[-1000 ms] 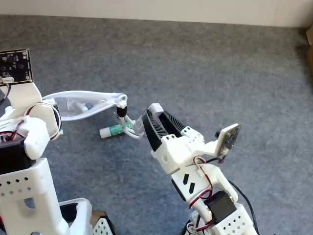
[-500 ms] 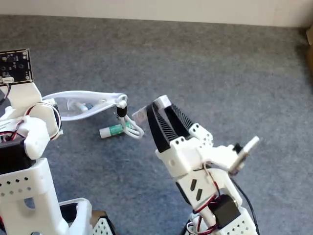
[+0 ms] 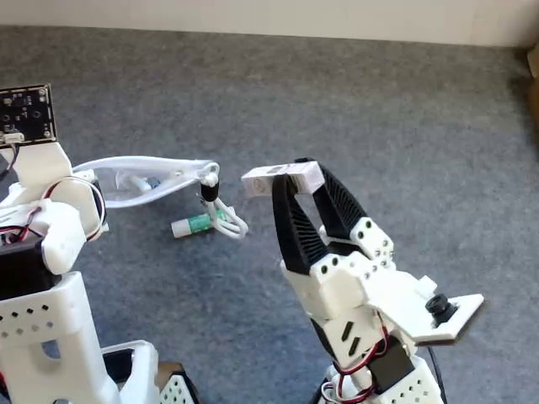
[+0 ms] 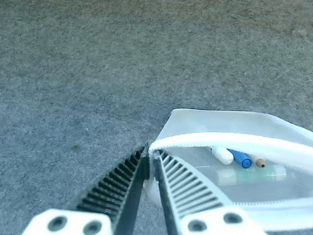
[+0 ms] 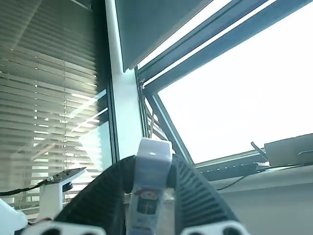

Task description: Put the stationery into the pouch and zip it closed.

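The right gripper is closed on a white block, held raised, apart from the pouch. The pouch rim is pinched by the left gripper. Pens are already inside. A green-and-white tube remains outside on the carpet, and the zip is judged unclosed.

You are looking at an office-like room. The arms are standing on a grey, short-pile carpet surface, and a pale wall strip is running along its far edge. Your right wrist camera is pointing up across the room, where horizontal slatted blinds are hanging over tall glazing and catching sunlight. Beside them a large dark-framed window is letting in bright daylight, and a thin cable is trailing below the pale sill, on which a flat grey device is sitting
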{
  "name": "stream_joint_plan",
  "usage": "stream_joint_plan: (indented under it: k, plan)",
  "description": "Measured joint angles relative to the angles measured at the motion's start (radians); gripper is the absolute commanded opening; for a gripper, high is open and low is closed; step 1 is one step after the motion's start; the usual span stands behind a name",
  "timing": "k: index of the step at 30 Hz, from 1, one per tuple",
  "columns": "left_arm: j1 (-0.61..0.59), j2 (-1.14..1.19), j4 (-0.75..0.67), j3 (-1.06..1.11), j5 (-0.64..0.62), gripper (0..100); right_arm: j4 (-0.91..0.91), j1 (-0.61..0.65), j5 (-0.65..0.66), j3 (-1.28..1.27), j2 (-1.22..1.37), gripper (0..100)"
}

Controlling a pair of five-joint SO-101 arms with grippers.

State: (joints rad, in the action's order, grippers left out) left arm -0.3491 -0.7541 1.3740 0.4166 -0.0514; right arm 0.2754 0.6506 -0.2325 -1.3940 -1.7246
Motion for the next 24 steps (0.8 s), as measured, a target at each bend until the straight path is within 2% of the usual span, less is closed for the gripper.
stream_joint_plan:
  k: [4,12,19,24]
  plan:
    - [0.000,0.000,0.000,0.000,0.000,1,0.012,0.000,0.006,0.009,0.018,0.5]
    - [-0.002,0.000,0.000,0.000,0.000,1,0.014,0.000,0.006,0.166,0.311,0.5]
    - [0.002,0.000,0.000,0.000,0.000,1,0.014,0.137,0.009,0.245,0.571,0.5]
    - [0.002,0.000,-0.003,0.000,0.000,1,0.069,0.170,0.009,0.284,0.695,0.5]
